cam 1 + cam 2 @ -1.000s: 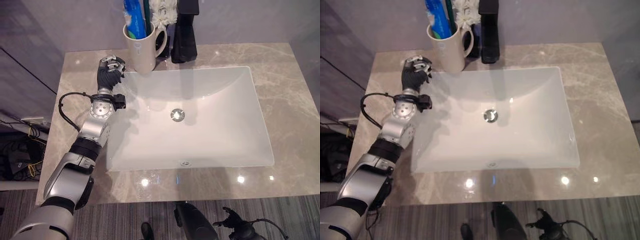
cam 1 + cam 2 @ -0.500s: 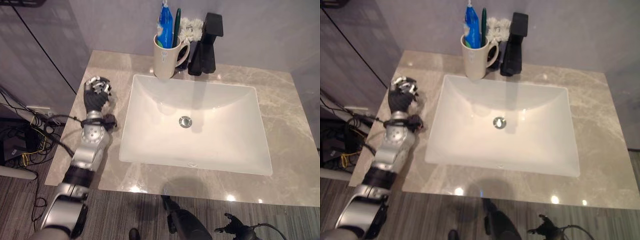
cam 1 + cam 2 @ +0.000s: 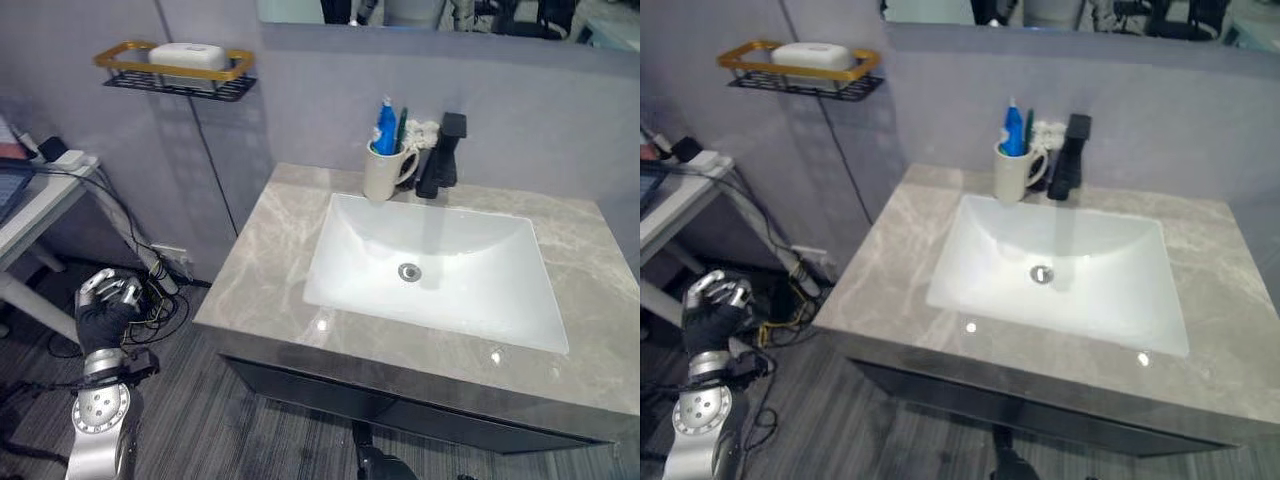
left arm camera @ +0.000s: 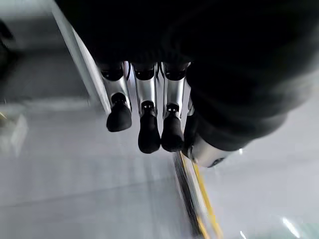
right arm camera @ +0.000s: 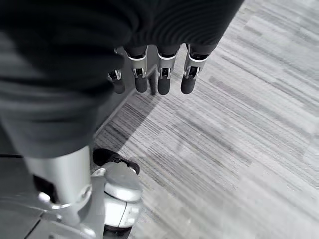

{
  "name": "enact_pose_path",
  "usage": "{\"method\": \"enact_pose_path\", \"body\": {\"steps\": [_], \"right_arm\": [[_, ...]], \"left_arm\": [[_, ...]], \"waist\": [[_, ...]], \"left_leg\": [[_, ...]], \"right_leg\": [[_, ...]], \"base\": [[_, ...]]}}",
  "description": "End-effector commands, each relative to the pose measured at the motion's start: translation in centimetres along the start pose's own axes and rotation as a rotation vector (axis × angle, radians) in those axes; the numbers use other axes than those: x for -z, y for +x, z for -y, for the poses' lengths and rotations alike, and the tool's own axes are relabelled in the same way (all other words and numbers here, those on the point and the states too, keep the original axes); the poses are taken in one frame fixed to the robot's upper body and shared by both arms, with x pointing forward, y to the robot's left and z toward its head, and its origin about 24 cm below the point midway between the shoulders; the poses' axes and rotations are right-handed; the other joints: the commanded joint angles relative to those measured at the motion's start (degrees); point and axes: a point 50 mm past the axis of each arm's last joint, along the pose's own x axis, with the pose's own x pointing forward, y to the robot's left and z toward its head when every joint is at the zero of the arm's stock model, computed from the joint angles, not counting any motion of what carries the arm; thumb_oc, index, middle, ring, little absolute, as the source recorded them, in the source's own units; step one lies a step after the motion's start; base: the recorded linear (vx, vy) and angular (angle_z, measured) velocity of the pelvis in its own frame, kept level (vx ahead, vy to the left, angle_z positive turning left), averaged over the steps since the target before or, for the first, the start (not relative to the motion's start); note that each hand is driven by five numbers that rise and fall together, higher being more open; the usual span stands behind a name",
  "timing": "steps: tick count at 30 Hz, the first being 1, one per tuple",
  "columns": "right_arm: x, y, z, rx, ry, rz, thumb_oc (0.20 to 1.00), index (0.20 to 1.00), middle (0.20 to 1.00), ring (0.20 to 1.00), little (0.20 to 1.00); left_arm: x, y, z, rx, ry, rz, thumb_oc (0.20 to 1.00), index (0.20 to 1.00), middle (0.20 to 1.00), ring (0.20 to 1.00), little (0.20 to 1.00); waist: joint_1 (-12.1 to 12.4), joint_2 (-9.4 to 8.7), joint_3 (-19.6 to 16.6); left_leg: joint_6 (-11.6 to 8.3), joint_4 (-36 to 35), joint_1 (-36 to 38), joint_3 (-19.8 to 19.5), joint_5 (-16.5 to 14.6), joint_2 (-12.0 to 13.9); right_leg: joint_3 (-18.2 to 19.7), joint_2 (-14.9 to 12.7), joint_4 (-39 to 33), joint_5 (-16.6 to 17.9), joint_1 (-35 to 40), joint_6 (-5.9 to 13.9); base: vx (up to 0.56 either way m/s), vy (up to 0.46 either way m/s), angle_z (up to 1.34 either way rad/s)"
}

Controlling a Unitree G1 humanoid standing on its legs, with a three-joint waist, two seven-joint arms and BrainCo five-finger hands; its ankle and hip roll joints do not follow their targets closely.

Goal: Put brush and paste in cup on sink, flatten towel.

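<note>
The blue paste (image 3: 385,127) and green brush (image 3: 401,128) are standing in the cream cup (image 3: 381,172) at the back of the table (image 3: 266,255), just beside the black faucet (image 3: 443,155) behind the sink (image 3: 497,296). Left hand (image 3: 103,307) is held up above table height, well apart from the table, fingers curled on nothing. Right hand (image 5: 154,74) is hanging over the striped floor (image 5: 239,129), fingers relaxed.

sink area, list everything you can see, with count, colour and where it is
countertop: 1, grey-beige marble, around the basin
sink: 1, white, set in the countertop
cup: 1, cream, behind the sink beside the tap
paste: 1, blue, upright in the cup
brush: 1, green, upright in the cup
tap: 1, black, behind the sink
wall rack: 1, gold and black, on the wall, holding a white block
left robot hand: 1, silver and dark, above counter height, left of the cabinet, fingers curled, empty
right robot hand: 1, over grey floor, fingers relaxed, empty
</note>
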Motion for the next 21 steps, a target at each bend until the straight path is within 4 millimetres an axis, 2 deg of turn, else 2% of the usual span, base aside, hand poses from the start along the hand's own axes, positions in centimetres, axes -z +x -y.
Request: {"method": "enact_pose_path", "body": {"steps": [1, 3, 4, 5, 6, 7, 8, 9, 10, 11, 12, 13, 14, 15, 16, 17, 18, 19, 20, 21], "right_arm": [[-2.3, 0.3, 0.5, 0.029, -0.028, 0.069, 1.000, 1.000, 1.000, 1.000, 1.000], [-2.0, 0.2, -0.1, 0.025, -0.020, 0.066, 1.000, 1.000, 1.000, 1.000, 1.000], [-2.2, 0.2, -0.1, 0.027, -0.011, 0.074, 1.000, 1.000, 1.000, 1.000, 1.000], [-2.4, 0.3, 0.0, 0.038, 0.014, 0.082, 1.000, 1.000, 1.000, 1.000, 1.000], [-2.3, 0.2, 0.0, 0.046, 0.030, 0.081, 1.000, 1.000, 1.000, 1.000, 1.000], [-2.3, 0.2, 0.0, 0.046, 0.031, 0.081, 1.000, 1.000, 1.000, 1.000, 1.000], [-2.6, 0.2, 0.0, 0.051, 0.044, 0.091, 1.000, 1.000, 1.000, 1.000, 1.000], [-3.2, 0.2, -0.1, 0.058, 0.037, 0.122, 1.000, 1.000, 1.000, 1.000, 1.000], [-3.3, 0.2, -0.2, 0.057, 0.038, 0.123, 1.000, 1.000, 1.000, 1.000, 1.000], [-3.7, 0.3, 0.3, 0.076, 0.043, 0.136, 1.000, 1.000, 1.000, 1.000, 1.000], [-3.8, 0.3, 0.7, 0.088, 0.044, 0.136, 1.000, 1.000, 1.000, 1.000, 1.000], [-4.0, 0.4, 1.0, 0.100, 0.040, 0.137, 1.000, 1.000, 1.000, 1.000, 1.000], [-4.0, 0.4, 1.0, 0.100, 0.040, 0.137, 1.000, 1.000, 1.000, 1.000, 1.000], [-4.2, 0.4, 1.5, 0.114, 0.024, 0.138, 1.000, 1.000, 1.000, 1.000, 1.000], [-4.0, 0.4, 1.8, 0.112, 0.012, 0.129, 1.000, 1.000, 1.000, 1.000, 1.000], [-4.1, 0.4, 1.8, 0.113, 0.013, 0.131, 1.000, 1.000, 1.000, 1.000, 1.000], [-4.2, 0.4, 1.9, 0.107, 0.001, 0.131, 1.000, 1.000, 1.000, 1.000, 1.000], [-4.5, 0.4, 2.2, 0.109, -0.005, 0.148, 1.000, 1.000, 1.000, 1.000, 1.000], [-4.5, 0.4, 2.3, 0.109, -0.004, 0.147, 1.000, 1.000, 1.000, 1.000, 1.000], [-4.6, 0.4, 2.5, 0.107, -0.002, 0.153, 1.000, 1.000, 1.000, 1.000, 1.000]], "left_arm": [[-3.6, 2.3, 0.9, -0.134, -0.038, 0.230, 0.200, 0.200, 0.200, 0.200, 0.200], [-1.3, 2.0, -0.2, -0.221, -0.014, 0.130, 0.200, 0.200, 0.200, 0.200, 0.200], [-0.4, 1.9, -0.1, -0.218, -0.013, 0.086, 0.200, 0.200, 0.200, 0.200, 0.200], [0.6, 2.1, -0.5, -0.234, 0.021, 0.046, 0.200, 0.200, 0.200, 0.200, 0.200], [1.0, 2.2, -0.9, -0.239, 0.067, 0.035, 0.200, 0.200, 0.200, 0.200, 0.200], [1.0, 2.3, -0.9, -0.239, 0.067, 0.036, 0.200, 0.200, 0.200, 0.200, 0.200], [2.2, 2.1, -1.4, -0.231, 0.147, -0.011, 0.200, 0.200, 0.200, 0.200, 0.200], [6.4, 0.7, -4.0, -0.329, 0.203, -0.228, 0.200, 0.200, 0.200, 0.200, 0.200], [6.4, 0.8, -4.1, -0.329, 0.202, -0.226, 0.200, 0.200, 0.200, 0.200, 0.200], [9.2, -1.0, -5.6, -0.416, 0.163, -0.393, 0.200, 0.200, 0.200, 0.200, 0.200], [11.2, -2.6, -6.3, -0.474, 0.115, -0.525, 0.200, 0.200, 0.200, 0.200, 0.200], [12.4, -3.7, -6.4, -0.481, 0.096, -0.610, 0.200, 0.200, 0.200, 0.200, 0.200], [12.4, -3.7, -6.4, -0.481, 0.095, -0.610, 0.200, 0.200, 0.200, 0.200, 0.200], [14.8, -6.6, -6.4, -0.506, 0.012, -0.797, 0.200, 0.200, 0.200, 0.200, 0.200], [16.2, -8.4, -6.1, -0.505, -0.029, -0.910, 0.206, 0.206, 0.206, 0.206, 0.206], [16.2, -8.3, -6.1, -0.503, -0.033, -0.909, 0.382, 0.382, 0.382, 0.382, 0.382], [17.3, -10.4, -6.0, -0.492, -0.017, -1.031, 0.602, 0.602, 0.602, 0.602, 0.602], [18.6, -13.2, -5.4, -0.325, 0.084, -1.208, 1.000, 1.000, 1.000, 1.000, 1.000], [18.6, -13.2, -5.4, -0.322, 0.084, -1.208, 1.000, 1.000, 1.000, 1.000, 1.000], [19.0, -14.6, -5.2, -0.211, 0.152, -1.280, 1.000, 1.000, 1.000, 1.000, 1.000]], "waist": [[-0.10, 1.35, 4.57], [-0.18, 0.73, 5.89], [-0.37, 0.79, 6.43], [-0.23, 1.51, 6.99], [-0.12, 1.54, 7.11], [-0.14, 1.54, 7.09], [-0.03, 1.78, 7.41], [1.82, 2.60, 7.43], [1.77, 2.43, 7.35], [2.96, 2.83, 7.00], [3.40, 2.79, 6.67], [3.78, 2.75, 6.32], [3.87, 2.73, 6.36], [4.46, 2.79, 5.71], [4.78, 3.11, 5.30], [4.86, 3.02, 5.51], [4.84, 3.23, 5.09], [4.45, 2.91, 4.16], [4.67, 2.93, 4.26], [5.48, 2.75, 3.93]], "left_leg": [[0.02, -5.16, 4.39, -0.80, -1.22, -2.07], [0.47, -4.77, 3.39, -1.07, -0.24, -2.32], [0.62, -4.55, 2.84, -1.01, 0.13, -2.19], [0.62, -4.31, 2.23, -0.67, 0.52, -1.47], [0.49, -4.62, 1.48, -0.26, 1.36, -1.39], [0.45, -4.66, 1.50, -0.32, 1.34, -1.34], [0.39, -4.98, 0.86, -0.16, 2.14, -0.90], [-0.25, -6.14, -0.85, 1.62, 4.60, 1.52], [-0.25, -6.21, -1.06, 1.59, 4.85, 1.38], [-0.64, -7.67, -1.65, 3.16, 6.40, 3.05], [-0.89, -8.56, -1.84, 4.10, 7.22, 3.64], [-1.01, -9.00, -2.08, 5.31, 7.73, 4.30], [-1.01, -9.03, -2.02, 5.38, 7.71, 4.29], [-0.97, -9.65, -2.29, 7.55, 8.39, 5.07], [-1.09, -10.02, -1.79, 7.99, 7.73, 5.39], [-0.85, -9.77, -2.47, 8.72, 8.76, 5.44], [-0.93, -9.93, -1.91, 8.96, 7.94, 5.52], [-0.89, -10.05, -2.23, 11.27, 8.50, 5.55], [-0.91, -10.08, -2.07, 11.41, 8.44, 5.58], [-1.04, -9.80, -2.39, 13.62, 8.47, 6.13]], "right_leg": [[-0.99, -0.33, 0.37, 9.26, -1.42, 4.99], [-0.17, -1.52, 0.87, 9.77, -1.64, 5.20], [-0.25, -1.27, 2.23, 8.77, -1.95, 4.76], [-1.84, -0.62, 4.92, 5.21, -2.03, 3.59], [-2.74, -0.57, 6.05, 3.16, -2.27, 2.67], [-2.80, -0.55, 6.37, 2.90, -2.40, 2.62], [-4.13, -0.01, 9.15, 0.96, -2.61, 1.88], [-10.94, -1.01, 15.21, -4.46, -1.78, 0.56], [-10.94, -1.15, 15.16, -4.32, -1.98, 0.53], [-13.64, -1.70, 18.66, -7.16, -0.38, 0.10], [-14.42, -1.87, 18.83, -8.06, 0.87, -0.01], [-15.51, -2.29, 19.68, -8.96, 2.04, -0.01], [-15.44, -2.29, 19.78, -9.02, 2.01, 0.00], [-17.21, -3.40, 20.94, -9.05, 3.64, 0.11], [-18.20, -4.19, 22.50, -10.24, 5.05, 1.05], [-18.85, -4.30, 22.03, -9.18, 4.74, 0.27], [-18.98, -4.49, 24.12, -10.74, 6.32, 1.25], [-19.42, -3.16, 23.05, -10.96, 9.31, 1.68], [-19.28, -3.08, 22.94, -10.92, 9.43, 1.70], [-22.30, -3.10, 22.09, -11.15, 11.01, 1.82]], "base": [[-0.09, 0.052, -0.03], [-0.21, 0.059, -0.07], [-0.26, 0.056, 0.02], [-0.23, 0.053, 0.10], [-0.16, 0.037, 0.08], [-0.16, 0.020, -0.16], [-0.23, -0.016, -0.29], [-0.24, -0.015, -0.25], [-0.25, -0.054, -0.50], [-0.13, -0.056, -0.63], [-0.17, -0.076, -0.87], [-0.08, -0.048, -0.79], [-0.10, -0.049, -0.79], [-0.01, -0.031, -0.80], [-0.08, -0.039, -0.61], [0.02, -0.012, -0.63], [-0.09, -0.041, -0.78], [-0.01, -0.032, -0.71], [-0.11, -0.067, -0.68], [-0.06, -0.081, -0.90]]}}
